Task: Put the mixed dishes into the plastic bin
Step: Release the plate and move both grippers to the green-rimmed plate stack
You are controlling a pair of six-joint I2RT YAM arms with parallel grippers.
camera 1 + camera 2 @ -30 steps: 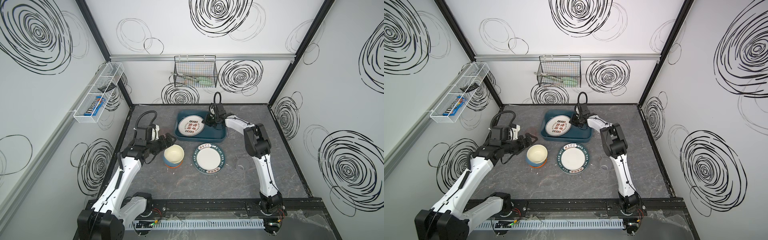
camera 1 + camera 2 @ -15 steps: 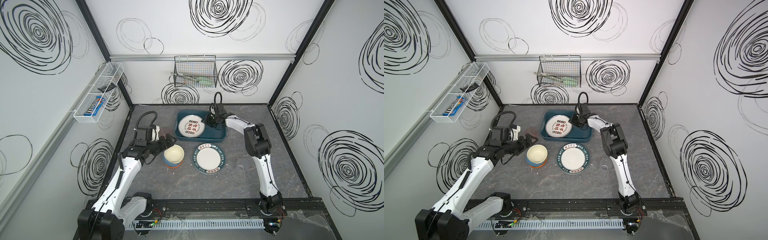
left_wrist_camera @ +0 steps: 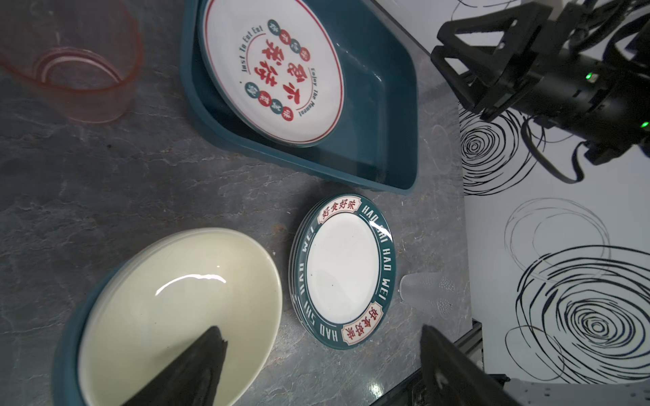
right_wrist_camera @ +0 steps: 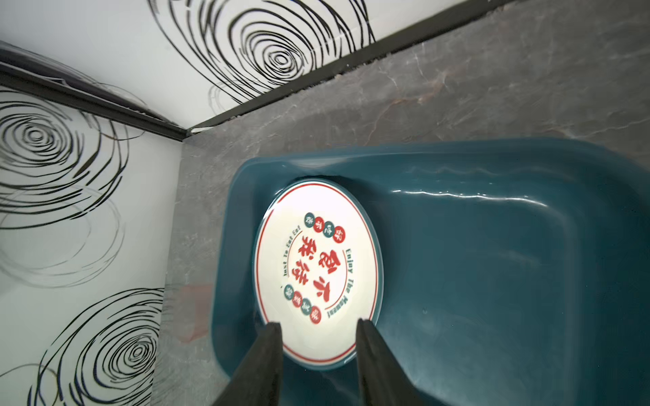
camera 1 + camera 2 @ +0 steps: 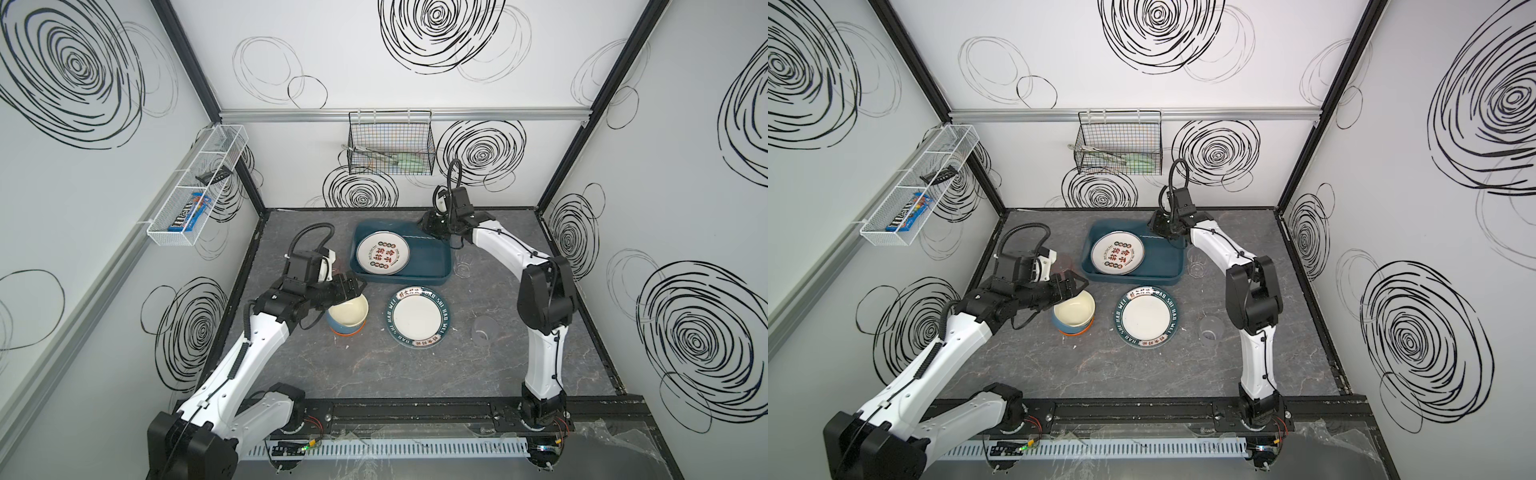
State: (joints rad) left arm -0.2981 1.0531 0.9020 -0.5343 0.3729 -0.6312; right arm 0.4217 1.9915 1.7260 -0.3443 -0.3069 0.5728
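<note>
1. The grey marbled tabletop (image 5: pixel 374 374) fills the lower centre in both top views.
2. The teal plastic bin (image 5: pixel 428 259) (image 5: pixel 1163 257) stands at upper centre of the tabletop.
3. The red-rimmed plate (image 5: pixel 382 259) (image 4: pixel 318 267) lies inside the bin, in its left half.
4. The green-rimmed plate (image 5: pixel 419 316) (image 5: pixel 1148 316) lies on the tabletop just below the bin.
5. The nested bowls (image 5: pixel 347 318) (image 3: pixel 176 309) stand left of that plate, outside the bin.
6. Left gripper (image 5: pixel 1077 286) (image 3: pixel 320 328): jaws wide apart, one finger over the cream bowl interior, the other outside the bowl. Contact cannot be determined.
7. Right gripper (image 5: pixel 428 228) (image 4: pixel 318 323): jaws apart, empty, above the bin's upper right corner.
8. The pink tumbler (image 3: pixel 70 84) sits left of the bin. A clear tumbler (image 5: pixel 463 266) sits right of it. A frosted tumbler (image 5: pixel 482 332) lies right of the green-rimmed plate.
</note>
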